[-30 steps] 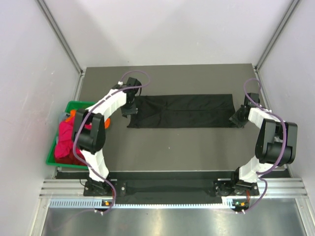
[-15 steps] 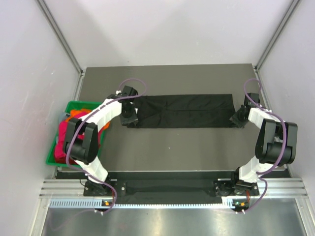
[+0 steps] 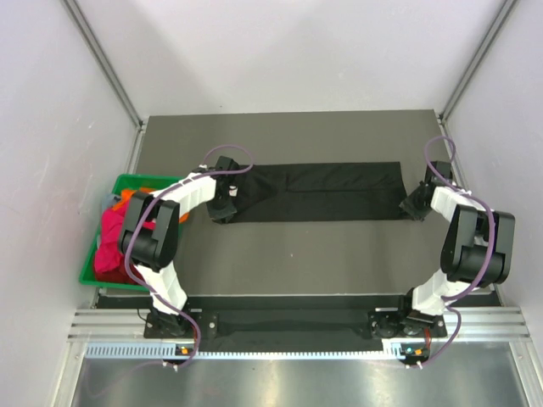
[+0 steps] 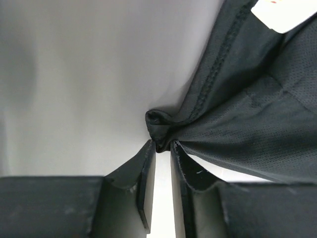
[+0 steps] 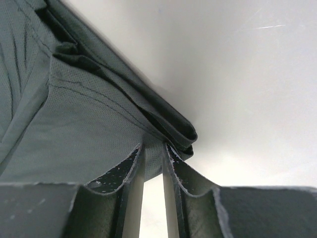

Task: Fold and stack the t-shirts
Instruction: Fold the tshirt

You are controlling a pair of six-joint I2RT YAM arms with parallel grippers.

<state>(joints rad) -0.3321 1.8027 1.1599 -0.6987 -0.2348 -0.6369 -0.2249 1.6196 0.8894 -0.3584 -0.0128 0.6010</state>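
Observation:
The black t-shirt [image 3: 318,192] lies as a long folded strip across the middle of the table. My left gripper [image 3: 222,206] is at its left end, closing on a bunched corner of the black cloth [image 4: 161,130], and a white neck label [image 4: 282,15] shows at the top right of the left wrist view. My right gripper [image 3: 416,203] is at the strip's right end, shut on a folded edge of the black t-shirt [image 5: 153,158]. Red, magenta and orange shirts [image 3: 114,237] lie heaped at the left.
The green plastic bin [image 3: 89,273] holding the coloured shirts stands off the table's left edge. The grey table [image 3: 297,254] is walled by white panels on the left, back and right, with metal posts at the back corners.
My left gripper has shifted slightly toward the near left corner of the strip, and its arm's elbow has swung. The right arm and the black t-shirt have barely moved.

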